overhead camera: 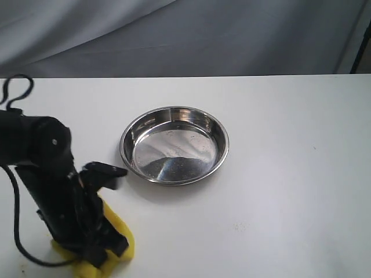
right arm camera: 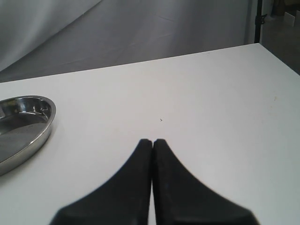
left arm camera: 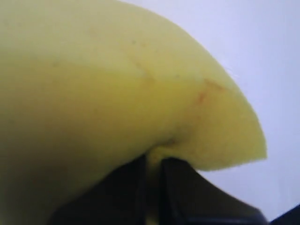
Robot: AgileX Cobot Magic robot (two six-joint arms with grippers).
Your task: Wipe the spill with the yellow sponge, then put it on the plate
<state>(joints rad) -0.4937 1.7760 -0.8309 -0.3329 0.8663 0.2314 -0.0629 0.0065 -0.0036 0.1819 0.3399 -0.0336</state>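
Note:
At the table's near left corner the yellow sponge (overhead camera: pixel 119 231) lies pressed on the white tabletop under my left gripper (overhead camera: pixel 101 249), mostly covered by the black arm. In the left wrist view the yellow sponge (left arm camera: pixel 117 93) fills most of the picture, and my left gripper (left arm camera: pixel 153 164) is shut on a pinched fold of it. The spill is hidden or out of view. The plate (overhead camera: pixel 174 145), a shiny steel dish, stands empty up and to the right of the sponge; its rim also shows as the plate (right arm camera: pixel 28 126). My right gripper (right arm camera: pixel 153 141) is shut on nothing above bare table.
A grey cloth backdrop (overhead camera: pixel 185 35) hangs behind the table's far edge. The left arm's black cable (overhead camera: pixel 17 92) loops at the left edge. White tabletop (overhead camera: pixel 290 174) stretches right of the plate. The table's near edge is close to the sponge.

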